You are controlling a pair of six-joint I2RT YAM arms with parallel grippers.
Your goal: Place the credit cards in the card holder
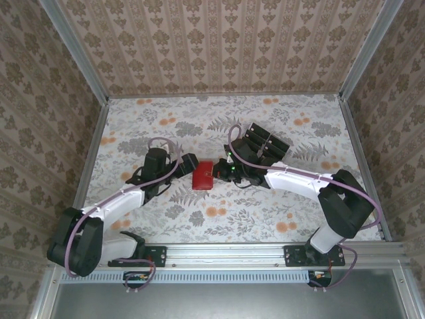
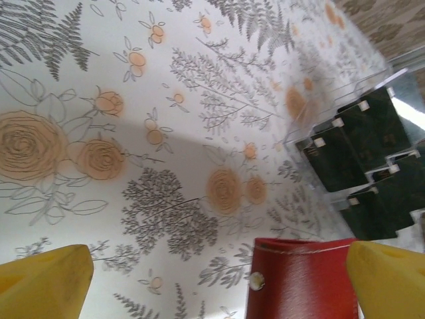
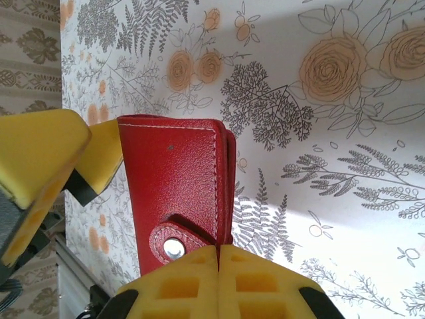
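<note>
Card holder [image 1: 202,177] first: the red wallet is held folded shut above the flowered tabletop [image 1: 279,212] at the centre of the overhead frame, between the two arms. The credit cards [image 1: 265,143] stand just up and to the right of it, black rectangles racked in steps in a clear stand [image 2: 398,83], close beside the right gripper.

The right gripper [image 3: 218,269] has its yellow pads pressed together at the bottom of its wrist view. The wallet's open edge beside the clasp tab [image 3: 174,244] runs down into the seam between them, so it looks pinched on that thin edge. The left gripper [image 2: 216,286] is spread wide, one finger at each lower corner of its view, with the card holder [image 2: 302,282] touching or just beside the finger at lower right.

The wallet looks light and soft, its grained leather-like skin giving fair grip, but it will flex and may slide if pulled by one flap alone. It probably needs one gripper pinning the body while the other lifts the flap. The cards should be stiff, thin and slick. They are best taken by a protruding top edge across the flat faces, one at a time, because neighbours sit close together.
</note>
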